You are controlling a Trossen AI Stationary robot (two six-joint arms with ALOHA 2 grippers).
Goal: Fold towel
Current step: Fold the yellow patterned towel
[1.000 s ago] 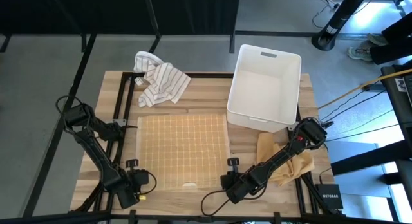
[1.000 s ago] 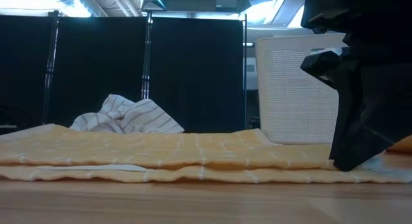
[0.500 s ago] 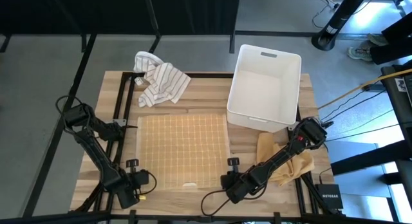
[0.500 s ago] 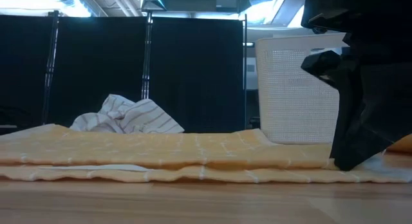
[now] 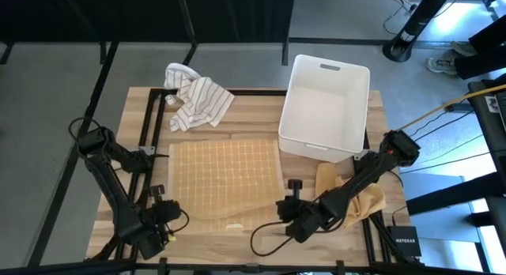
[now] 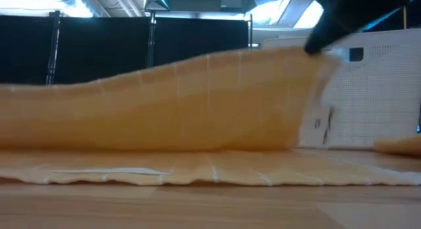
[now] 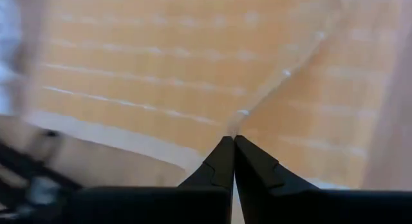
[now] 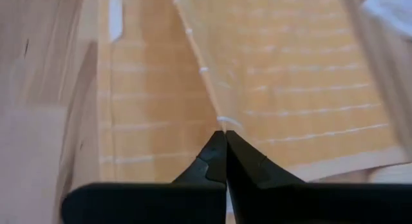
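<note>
Since a second ago both of my arms have lifted the near edge of the yellow checked towel's upper layer off the layer below. Its far part lies flat, beside the white basket (image 5: 324, 109). My left end effector (image 7: 230, 141) and right end effector (image 8: 222, 135) are clenched on that edge.

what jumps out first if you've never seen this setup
The yellow checked towel in the table's middle, its upper layer's near edge pinched at both corners by the shut left gripper and right gripper and lifted. Next, the white basket at the far right, and a crumpled striped cloth far left.
</note>
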